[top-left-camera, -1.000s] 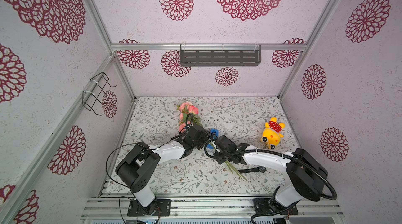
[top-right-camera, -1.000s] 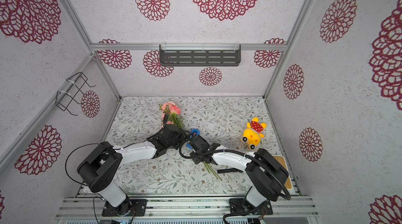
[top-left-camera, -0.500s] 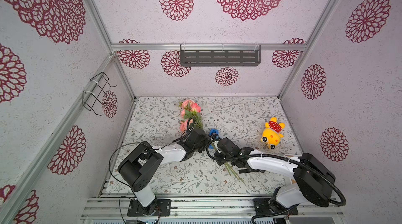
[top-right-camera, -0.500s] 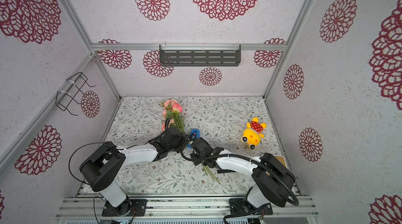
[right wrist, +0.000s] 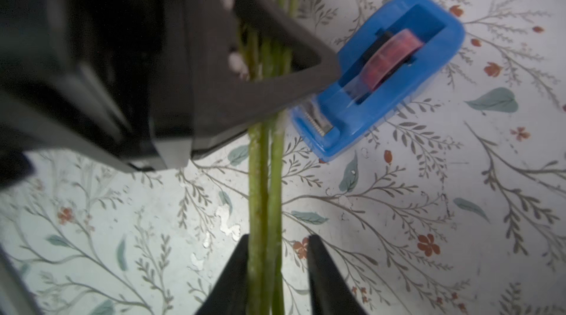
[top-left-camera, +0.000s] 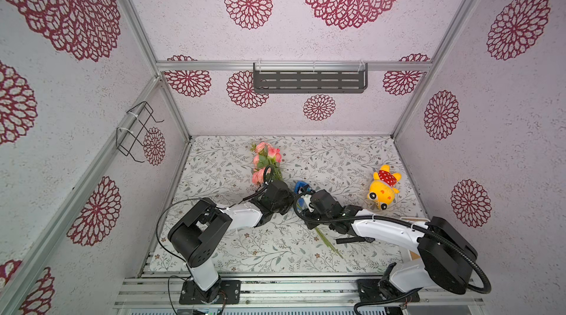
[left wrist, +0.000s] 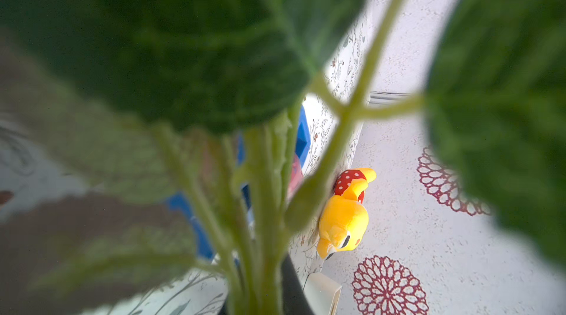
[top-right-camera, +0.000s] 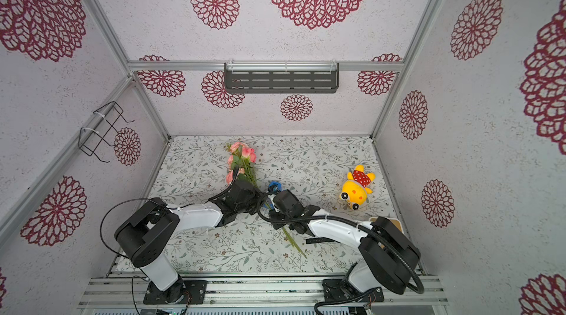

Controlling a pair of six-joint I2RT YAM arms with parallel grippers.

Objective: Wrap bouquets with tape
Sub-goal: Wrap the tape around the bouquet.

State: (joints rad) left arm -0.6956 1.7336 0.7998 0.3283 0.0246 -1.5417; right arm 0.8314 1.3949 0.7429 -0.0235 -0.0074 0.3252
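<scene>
The bouquets (top-left-camera: 266,157) (top-right-camera: 242,155) are held up above the floral cloth, pink blooms towards the back, thin green stems (top-left-camera: 328,240) (right wrist: 265,181) running to the front. My left gripper (top-left-camera: 286,200) (top-right-camera: 253,197) is shut on the stems just below the leaves; its dark finger (right wrist: 263,90) crosses them in the right wrist view. In the left wrist view, leaves and stems (left wrist: 263,212) fill the picture. My right gripper (right wrist: 278,238) (top-left-camera: 307,206) straddles the stems lower down, open, one finger touching them. The tape (right wrist: 392,53) sits in its blue dispenser (top-left-camera: 301,189) (top-right-camera: 274,187) beside both grippers.
A yellow plush toy (top-left-camera: 382,186) (top-right-camera: 356,189) (left wrist: 343,221) lies at the right. A black wristwatch (top-left-camera: 352,240) (top-right-camera: 318,240) lies under my right arm. A grey shelf (top-left-camera: 309,79) hangs on the back wall, a wire rack (top-left-camera: 137,132) on the left wall.
My left gripper has closed onto the stems. My right gripper, shut a second ago, has opened round them. The bouquets have barely moved.
</scene>
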